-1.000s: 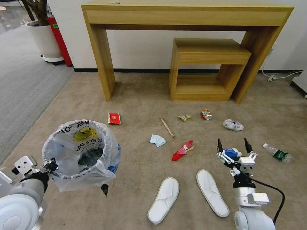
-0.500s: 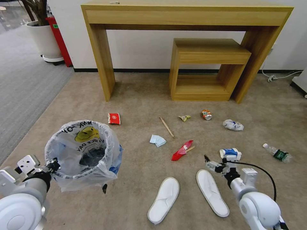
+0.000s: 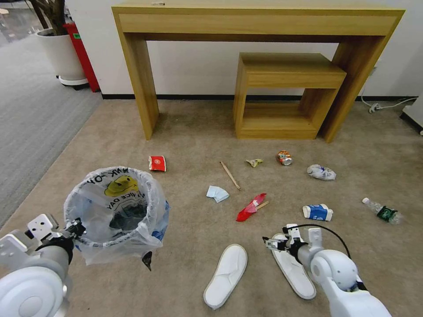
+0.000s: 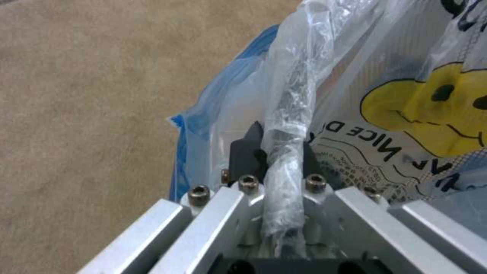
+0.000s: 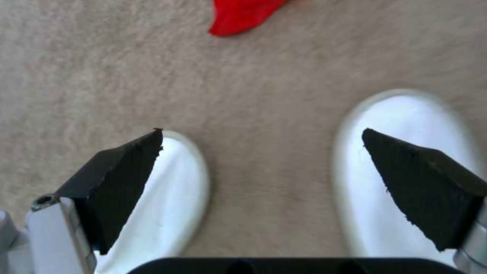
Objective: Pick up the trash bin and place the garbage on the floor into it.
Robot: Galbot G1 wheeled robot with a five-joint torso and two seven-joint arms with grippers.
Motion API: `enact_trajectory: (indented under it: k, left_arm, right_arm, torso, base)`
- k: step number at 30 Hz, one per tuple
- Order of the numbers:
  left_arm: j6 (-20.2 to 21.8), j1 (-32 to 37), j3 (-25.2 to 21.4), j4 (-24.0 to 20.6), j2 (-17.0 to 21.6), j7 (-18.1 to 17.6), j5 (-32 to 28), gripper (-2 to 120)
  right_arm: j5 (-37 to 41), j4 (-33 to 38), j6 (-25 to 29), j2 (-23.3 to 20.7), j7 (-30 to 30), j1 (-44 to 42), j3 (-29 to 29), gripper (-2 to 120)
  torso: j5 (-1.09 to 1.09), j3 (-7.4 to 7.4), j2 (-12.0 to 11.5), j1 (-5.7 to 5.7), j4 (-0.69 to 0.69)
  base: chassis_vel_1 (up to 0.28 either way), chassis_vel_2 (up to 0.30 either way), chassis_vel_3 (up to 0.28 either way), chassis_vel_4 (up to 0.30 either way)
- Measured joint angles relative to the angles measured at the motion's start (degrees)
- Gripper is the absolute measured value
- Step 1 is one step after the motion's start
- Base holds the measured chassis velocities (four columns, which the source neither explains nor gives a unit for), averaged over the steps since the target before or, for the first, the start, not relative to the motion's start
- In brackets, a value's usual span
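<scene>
Above slippers (image 5: pixel 406 152): right gripper (image 5: pixel 261 167) jaws spread; left gripper (image 4: pixel 279 152) clamping trash bin (image 3: pixel 116 211) rim.

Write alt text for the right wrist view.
The open right gripper hovers over beige carpet, its black fingertips spread above the toes of two white slippers. A red wrapper lies beyond them.

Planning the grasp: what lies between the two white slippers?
Bare beige carpet between the left slipper and right slipper, seen in the right wrist view.
</scene>
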Motion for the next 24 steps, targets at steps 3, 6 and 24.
enact_trajectory:
  k: [3,6,24]
  left_arm:
    - [0.0,0.1,0.1,0.0,-0.1,0.0,0.4,0]
    - [-0.1,0.0,0.0,0.2,-0.1,0.0,0.5,0]
    - [-0.3,-0.2,1.1,1.1,-0.4,0.0,2.1,0]
  right_arm:
    - [-1.4,-1.7,0.2,1.1,0.1,0.9,-0.7,100]
    - [-5.6,-3.2,0.3,1.5,0.6,1.6,-1.1,100]
    - [-17.4,-12.1,0.8,0.7,-2.5,3.7,2.1,100]
  torso:
    - [0.00,0.00,0.0,0.00,0.00]
    - [0.00,0.00,0.0,0.00,0.00]
    - [0.01,0.00,0.0,0.00,0.00]
  base:
    - [0.000,0.000,0.000,0.000]
    - [0.000,0.000,0.000,0.000]
    - [0.000,0.000,0.000,0.000]
